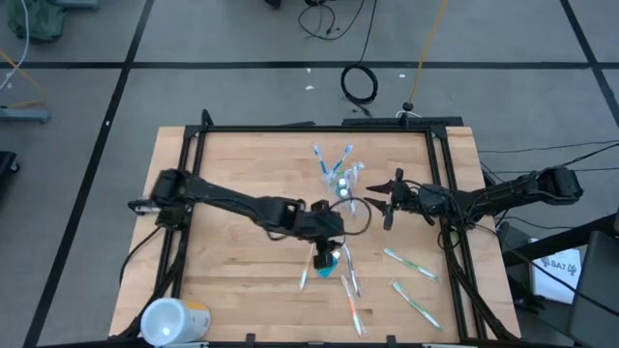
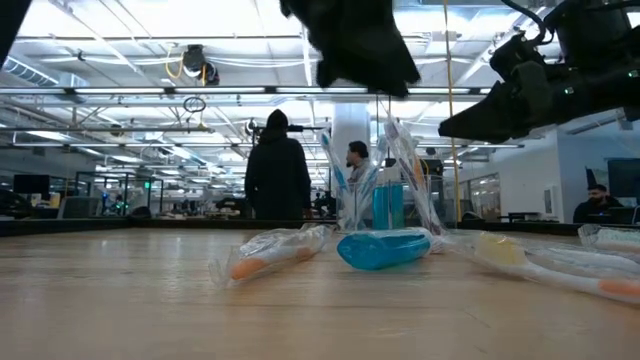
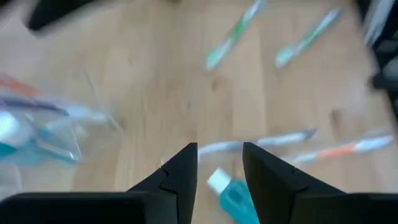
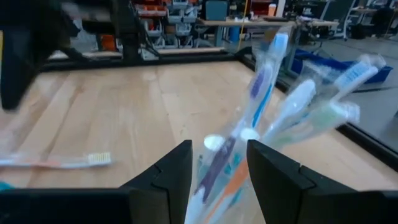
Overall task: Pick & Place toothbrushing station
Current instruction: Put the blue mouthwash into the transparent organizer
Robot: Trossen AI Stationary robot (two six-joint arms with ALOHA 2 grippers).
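1. Wooden bench (image 1: 232, 164) with a black frame; both dark arms reach in toward its middle.
2. Left gripper (image 3: 219, 163) hangs over the middle of the bench, a bit toward the near edge. Its fingers (image 3: 180, 174) are part open with a gap between them, nothing held.
3. Small blue toothpaste tube with a white cap (image 3: 231, 196) lies flat on the bench right under that gap. It also shows in the low view (image 2: 383, 248) and in the high view (image 1: 327, 259).
4. Right gripper (image 4: 217, 163) sits just right of bench centre, pointing at the small clear plastic cup (image 1: 345, 184). Its fingers (image 4: 175, 171) stand apart just to the right of the cup's contents; cannot tell if they touch anything.
5. Cup stands upright near the bench centre, toward the far edge, holding several wrapped toothbrushes (image 4: 267, 74) that fan out, plus two blue tubes (image 2: 388, 205).
6. Orange-handled toothbrushes in clear wrap (image 1: 351, 304) lie toward the near edge, beside the blue tube.
7. Two green-handled toothbrushes (image 1: 411, 263) lie toward the near right corner, apart from each other.
8. Large white and yellow cylinder (image 1: 174, 319) lies at the near left corner.
9. Low view: a person in dark clothes (image 2: 278, 170) stands in the room behind the bench.
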